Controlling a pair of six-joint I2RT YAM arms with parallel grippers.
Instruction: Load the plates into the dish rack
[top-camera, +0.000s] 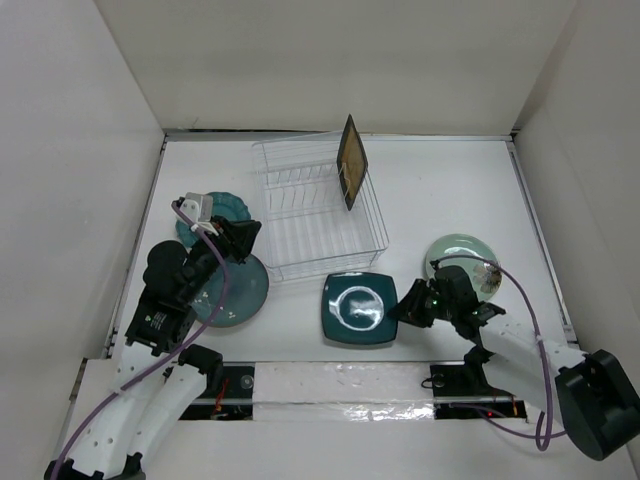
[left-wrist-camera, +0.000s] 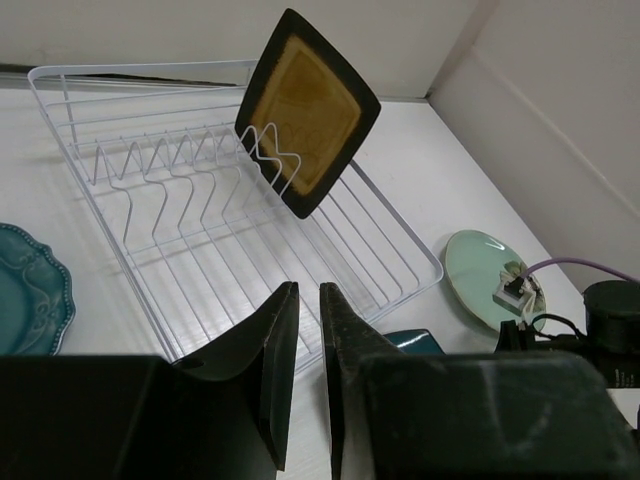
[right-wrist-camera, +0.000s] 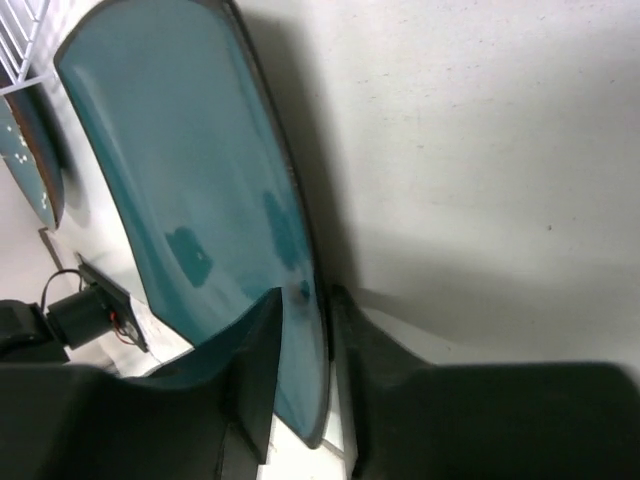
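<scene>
**Right claw grips the square teal plate; one plate stands in the rack**

Closest to me, the right gripper (top-camera: 408, 303) has its two fingers pinched over the 3 o'clock rim of the square dark teal plate (top-camera: 358, 310). The right wrist view shows that rim caught between them (right-wrist-camera: 305, 300). The left gripper (top-camera: 243, 238) hovers at the rack's 8 o'clock corner, its jaws drawn to a thin slit with nothing between them (left-wrist-camera: 308, 300).

The clear dish rack (top-camera: 330, 262) sits mid-table toward 12 o'clock. The square black plate with the amber centre (top-camera: 351, 162) stands on edge among its ribs at the 1 o'clock end, leaning a little.

On the white table (top-camera: 450, 190), the round grey-teal plate (top-camera: 235, 290) lies flat at the rack's 8 o'clock, partly under the left arm. The square teal plate is at the rack's 6 o'clock, just beside its near rim. The round pale green plate (top-camera: 460, 258) lies at 4 o'clock, behind the right arm. The small scalloped teal plate (top-camera: 225, 208) lies at 9 o'clock, close to the rack's side.
</scene>
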